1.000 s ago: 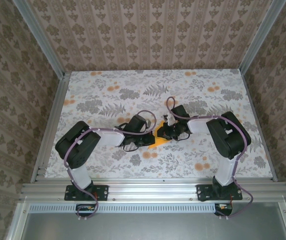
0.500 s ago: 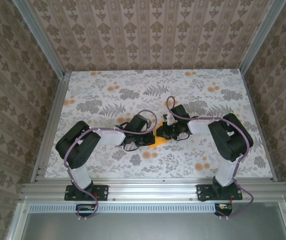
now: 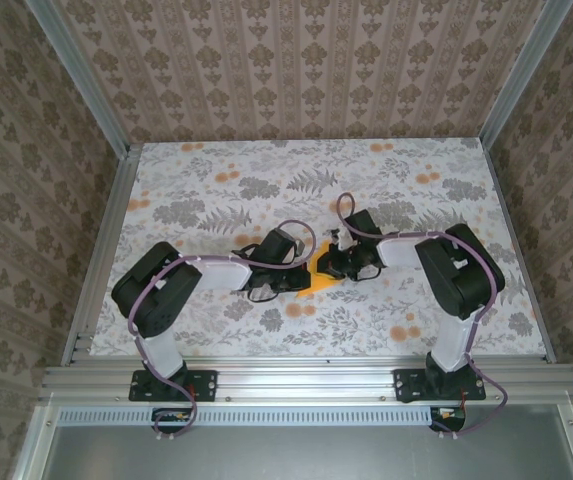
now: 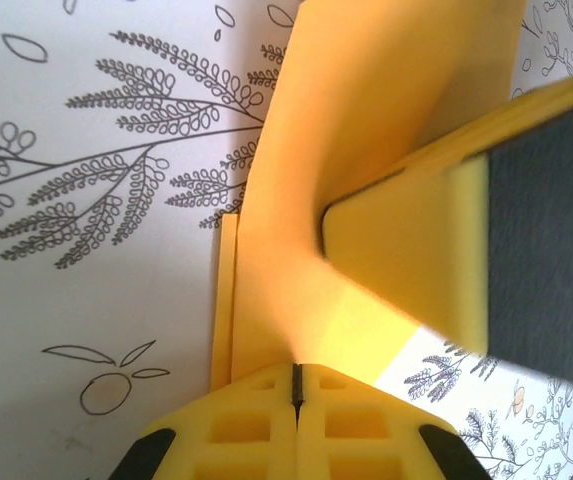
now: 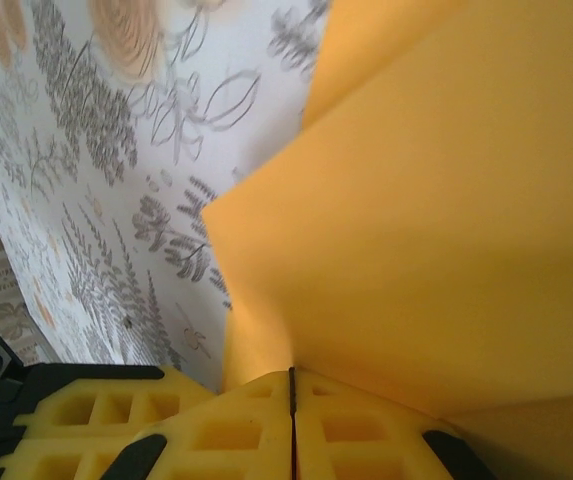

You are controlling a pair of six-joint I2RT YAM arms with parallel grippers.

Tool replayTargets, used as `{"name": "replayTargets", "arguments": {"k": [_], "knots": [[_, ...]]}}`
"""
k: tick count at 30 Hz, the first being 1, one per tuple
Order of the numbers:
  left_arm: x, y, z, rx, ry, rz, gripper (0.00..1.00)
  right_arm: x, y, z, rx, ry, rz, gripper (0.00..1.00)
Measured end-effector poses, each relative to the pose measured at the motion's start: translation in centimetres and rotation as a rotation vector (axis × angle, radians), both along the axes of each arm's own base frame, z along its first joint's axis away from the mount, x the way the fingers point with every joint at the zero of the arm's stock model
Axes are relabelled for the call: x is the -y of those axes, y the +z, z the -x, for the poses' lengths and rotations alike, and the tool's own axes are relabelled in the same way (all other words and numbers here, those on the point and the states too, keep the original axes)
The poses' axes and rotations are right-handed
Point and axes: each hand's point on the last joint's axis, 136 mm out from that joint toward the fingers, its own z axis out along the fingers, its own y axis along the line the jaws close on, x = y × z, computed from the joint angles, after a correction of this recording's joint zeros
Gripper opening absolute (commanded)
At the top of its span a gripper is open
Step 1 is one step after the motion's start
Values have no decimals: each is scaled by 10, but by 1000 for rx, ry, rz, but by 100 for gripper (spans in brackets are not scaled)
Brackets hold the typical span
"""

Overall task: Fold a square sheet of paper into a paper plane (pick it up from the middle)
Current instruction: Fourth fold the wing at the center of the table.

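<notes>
Right now the left end effector (image 4: 296, 378) is squeezed shut, with the orange square sheet of paper (image 5: 446, 200) pinched in it. The right end effector (image 5: 291, 385) is squeezed shut on the same paper from the other side. The paper is bent and creased. It sits between the two end effectors, down low near the middle of the table (image 3: 216, 190), a bit toward the near edge. The table has grey leaves (image 4: 116, 190) and small orange flowers (image 3: 401, 332) printed on it.
</notes>
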Motion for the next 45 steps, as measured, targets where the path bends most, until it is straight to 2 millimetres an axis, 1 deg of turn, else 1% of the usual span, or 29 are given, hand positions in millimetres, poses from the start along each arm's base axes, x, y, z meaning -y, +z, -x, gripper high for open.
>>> {"name": "replayTargets", "arguments": {"k": [4,13,17,22,24,26,27,30,32,33,34,36,40,42,45], "knots": [[-1,0,1,9,-8,1,0,17,0,-16,-7,-49,0,9],[-1,-1,1,27,-24,3,0,38,0,-41,-19,-125,-9,10],[-1,-1,1,28,-26,3,0,58,0,-59,-4,-193,6,11],[-3,0,3,23,-27,-2,0,93,4,-90,45,-299,57,11],[-4,-1,4,19,-28,-7,0,102,7,-100,67,-326,72,12],[-4,-1,4,16,-29,-10,0,106,13,-103,87,-333,74,13],[-4,-1,5,15,-30,-8,0,105,18,-103,96,-332,72,14],[-4,-1,5,14,-30,-10,0,96,46,-100,156,-312,54,14],[-4,0,5,11,-30,-13,0,85,65,-91,194,-285,40,14],[-4,-1,5,10,-30,-14,0,78,72,-85,208,-266,33,13],[-4,-1,5,9,-30,-15,0,69,75,-78,213,-243,29,13],[-4,0,5,8,-31,-16,0,54,70,-63,199,-203,27,13],[-4,0,5,6,-31,-19,0,30,44,-34,122,-129,43,13],[-4,0,5,4,-31,-20,0,23,31,-26,83,-112,45,13],[-4,0,5,3,-31,-22,0,19,19,-22,50,-101,38,13]]}}
